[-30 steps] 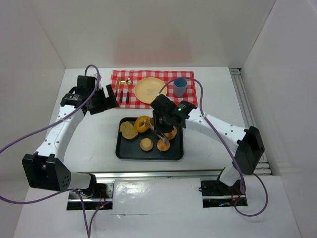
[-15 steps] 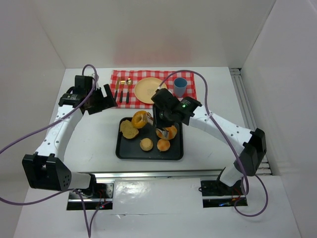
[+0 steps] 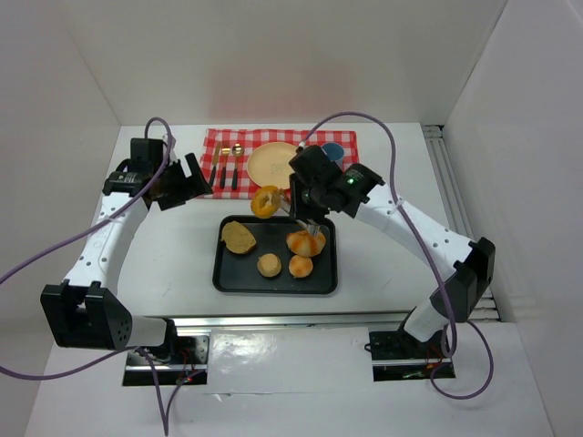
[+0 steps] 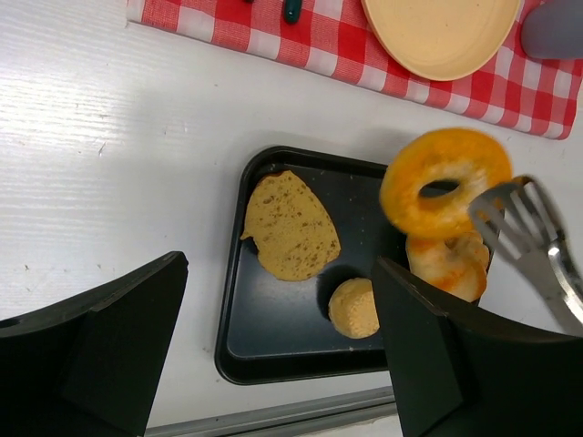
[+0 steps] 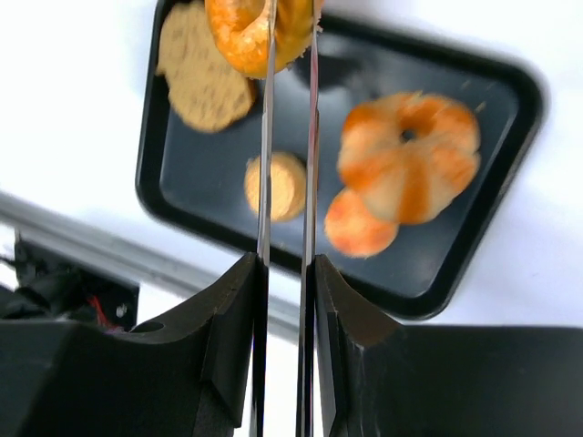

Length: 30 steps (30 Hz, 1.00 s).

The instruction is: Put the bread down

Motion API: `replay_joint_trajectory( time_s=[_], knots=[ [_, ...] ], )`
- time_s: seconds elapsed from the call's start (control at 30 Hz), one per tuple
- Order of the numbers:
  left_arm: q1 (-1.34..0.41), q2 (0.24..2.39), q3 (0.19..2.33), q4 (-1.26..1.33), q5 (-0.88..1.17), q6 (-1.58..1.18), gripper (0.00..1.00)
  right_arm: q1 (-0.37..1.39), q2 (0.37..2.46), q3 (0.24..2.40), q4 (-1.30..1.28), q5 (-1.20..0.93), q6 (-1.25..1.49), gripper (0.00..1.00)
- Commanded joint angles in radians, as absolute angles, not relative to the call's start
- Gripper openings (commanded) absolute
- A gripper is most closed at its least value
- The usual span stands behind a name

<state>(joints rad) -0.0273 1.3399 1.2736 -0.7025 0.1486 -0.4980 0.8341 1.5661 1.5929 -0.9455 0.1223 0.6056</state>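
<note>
My right gripper (image 3: pixel 308 198) is shut on a pair of metal tongs (image 5: pixel 287 137). The tongs pinch a ring-shaped orange bread (image 3: pixel 266 201) and hold it in the air above the far edge of the black tray (image 3: pixel 273 284). It also shows in the right wrist view (image 5: pixel 241 36) and the left wrist view (image 4: pixel 405 196). The yellow plate (image 3: pixel 271 164) lies on the red checked cloth (image 3: pixel 219 144) just beyond the bread. My left gripper (image 3: pixel 178 182) is open and empty, left of the tray.
On the tray lie a flat bread slice (image 3: pixel 239 238), two small round buns (image 3: pixel 269 265) and a large twisted bun (image 3: pixel 307 242). Cutlery (image 3: pixel 228 168) lies left of the plate. A blue cup (image 3: pixel 339 146) stands half hidden behind my right arm.
My right gripper lifted the ring-shaped bread off the tray with the tongs and carried it up and back toward the plate. My left gripper drifted slightly left.
</note>
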Motion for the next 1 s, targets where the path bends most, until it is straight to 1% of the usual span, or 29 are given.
replay_joint_trajectory(
  time_s=[0.0, 0.1, 0.13, 0.23, 0.37, 0.47, 0.6, 0.63, 0.67, 0.7, 0.77, 0.8, 0.97],
  knots=[
    [-0.012, 1.344, 1.301, -0.672, 0.184, -0.497, 0.95, 0.760, 1.546, 1.671, -0.864, 0.169, 0.533, 0.00],
    [-0.012, 1.344, 1.301, -0.672, 0.193, -0.488, 0.95, 0.710, 1.604, 1.709, -0.773, 0.144, 0.477, 0.00],
    [-0.012, 1.344, 1.301, -0.672, 0.193, -0.488, 0.96, 0.678, 1.626, 1.719, -0.755, 0.135, 0.463, 0.00],
    [-0.012, 1.344, 1.301, -0.672, 0.193, -0.488, 0.96, 0.629, 1.727, 1.782, -0.694, 0.123, 0.416, 0.00],
    [-0.012, 1.344, 1.292, -0.672, 0.204, -0.488, 0.96, 0.568, 1.876, 1.865, -0.628, 0.052, 0.405, 0.00],
    [-0.012, 1.344, 1.282, -0.672, 0.213, -0.479, 0.96, 0.532, 1.946, 1.876, -0.588, 0.023, 0.405, 0.00],
    [-0.012, 1.344, 1.282, -0.672, 0.204, -0.469, 0.98, 0.511, 1.982, 1.876, -0.551, 0.012, 0.416, 0.00],
    [-0.012, 1.335, 1.282, -0.681, 0.204, -0.469, 0.98, 0.511, 1.982, 1.876, -0.551, 0.012, 0.416, 0.05],
    [-0.012, 1.335, 1.282, -0.681, 0.204, -0.469, 0.99, 0.511, 1.982, 1.876, -0.551, 0.012, 0.416, 0.14],
    [-0.012, 1.335, 1.273, -0.681, 0.204, -0.469, 0.99, 0.511, 1.982, 1.876, -0.551, 0.003, 0.416, 0.20],
    [-0.012, 1.335, 1.273, -0.681, 0.204, -0.469, 0.99, 0.511, 1.970, 1.876, -0.551, 0.003, 0.416, 0.30],
    [-0.012, 1.335, 1.264, -0.681, 0.204, -0.469, 0.99, 0.511, 1.959, 1.876, -0.551, 0.015, 0.416, 0.40],
    [-0.012, 1.335, 1.264, -0.681, 0.225, -0.469, 0.99, 0.520, 1.919, 1.885, -0.584, 0.074, 0.416, 0.43]
  ],
)
